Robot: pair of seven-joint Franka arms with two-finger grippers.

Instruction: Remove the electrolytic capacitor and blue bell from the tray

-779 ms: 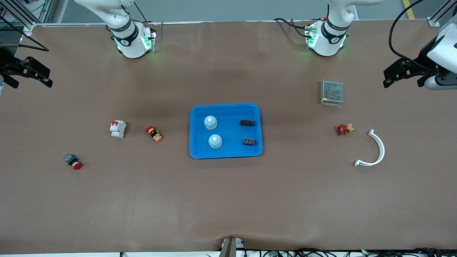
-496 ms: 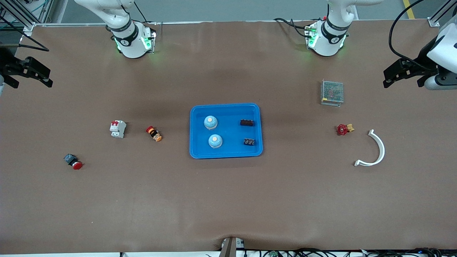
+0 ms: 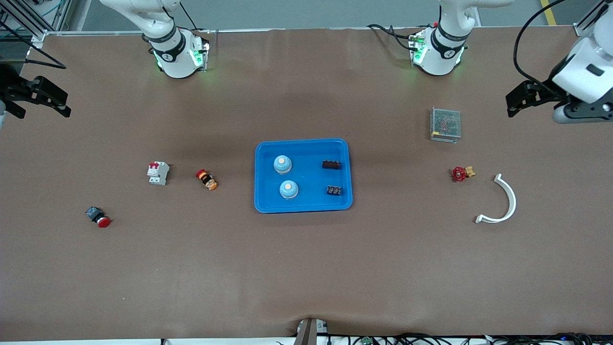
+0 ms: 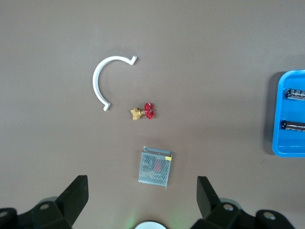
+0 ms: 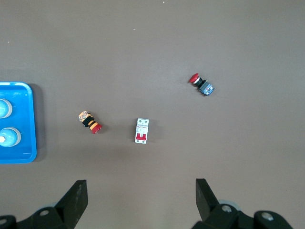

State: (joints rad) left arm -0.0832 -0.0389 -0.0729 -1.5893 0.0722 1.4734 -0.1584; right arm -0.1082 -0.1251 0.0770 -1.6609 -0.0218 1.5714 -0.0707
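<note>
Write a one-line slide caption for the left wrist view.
Open left tool above the mesh-covered box, red valve and white curved clip; blue tray with black capacitors at the edge.

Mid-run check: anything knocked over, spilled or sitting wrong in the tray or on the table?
Nothing stands out. The blue tray sits square, with two bells upright and two black parts lying inside. The left gripper and the right gripper hang empty, jaws open, over their own ends of the table.
</note>
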